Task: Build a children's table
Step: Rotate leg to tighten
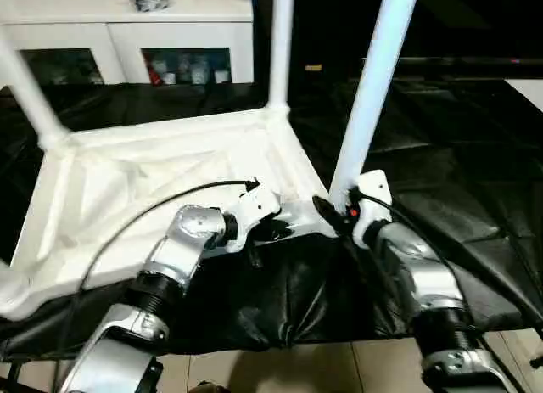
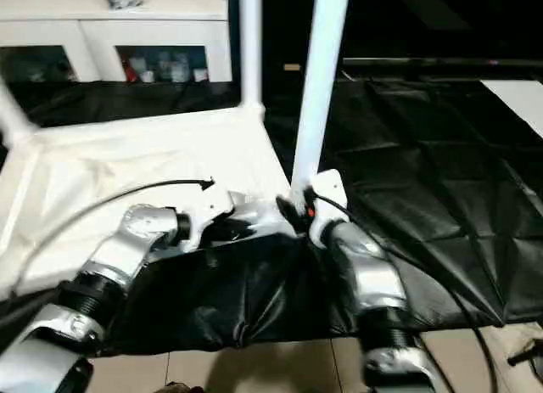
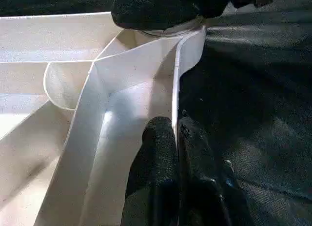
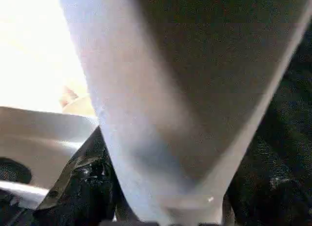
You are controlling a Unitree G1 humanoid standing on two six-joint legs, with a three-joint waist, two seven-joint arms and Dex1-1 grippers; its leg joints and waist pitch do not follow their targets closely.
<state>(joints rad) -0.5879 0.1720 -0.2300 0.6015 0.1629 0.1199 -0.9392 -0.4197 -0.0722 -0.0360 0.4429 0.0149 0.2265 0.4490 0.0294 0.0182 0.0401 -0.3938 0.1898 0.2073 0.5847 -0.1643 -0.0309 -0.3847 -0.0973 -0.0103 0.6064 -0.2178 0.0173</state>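
Note:
The children's table lies upside down on the black cover, its white ribbed tabletop point(image 1: 127, 198) facing up. Two white legs point(image 1: 280, 45) point(image 1: 25, 87) stand in the far corner sockets. A third leg point(image 1: 373, 87) rises from the near right corner socket. My right gripper point(image 1: 335, 213) is shut on this leg's base, a black finger point(image 4: 83, 196) on either side of the tube point(image 4: 161, 89). My left gripper point(image 1: 271, 232) sits just left of that corner, shut on the tabletop's thin rim wall point(image 3: 187, 45), as the left wrist view shows with both fingers point(image 3: 158, 148) pinching it.
The black-covered work table point(image 1: 458, 172) stretches to the right and ends close in front of me above the tiled floor point(image 1: 322, 367). A white glass-door cabinet point(image 1: 127, 36) stands behind it. A black cable point(image 1: 170, 198) arcs over my left forearm.

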